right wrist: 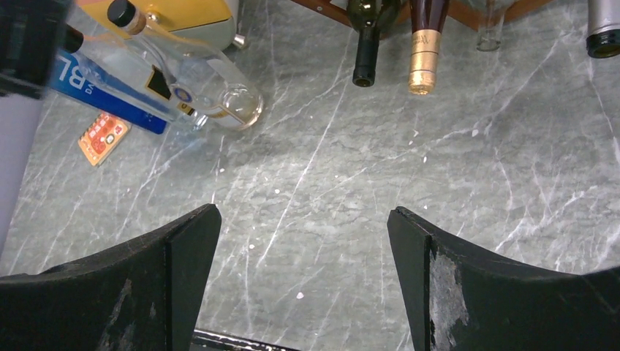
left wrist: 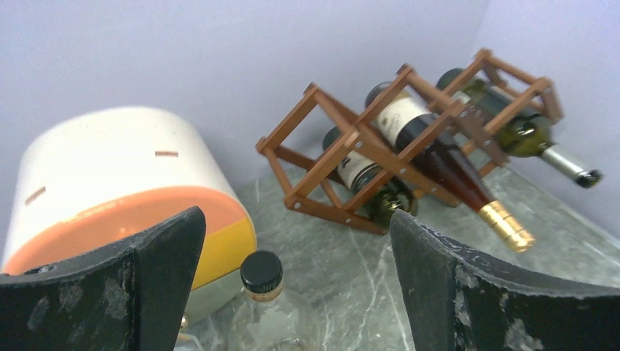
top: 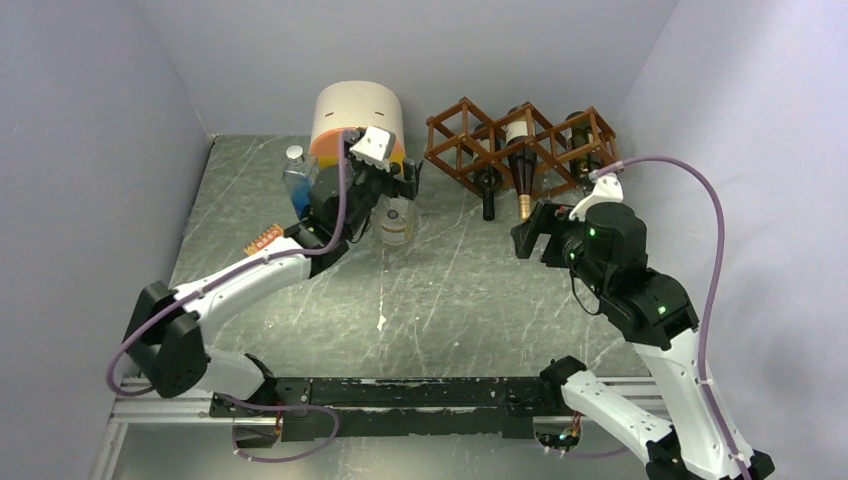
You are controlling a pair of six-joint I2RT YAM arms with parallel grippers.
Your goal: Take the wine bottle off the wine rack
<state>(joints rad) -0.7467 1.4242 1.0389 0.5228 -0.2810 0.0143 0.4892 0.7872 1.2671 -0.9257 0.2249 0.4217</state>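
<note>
The wine rack (left wrist: pixel 316 174), a reddish-brown lattice of diamond cells, stands at the back right of the counter (top: pixel 450 290) and holds four bottles. The gold-capped wine bottle (top: pixel 519 165), dark glass with a pale label, lies in the upper middle cell. A black-capped bottle (top: pixel 488 190) lies in the cell below and beside it, and a silver-capped bottle (left wrist: pixel 523 131) in the end cell. All four lie lengthwise, necks pointing toward the arms. The jaws of the left gripper (left wrist: pixel 296 219) and the right gripper (right wrist: pixel 303 212) stand apart, holding nothing.
</note>
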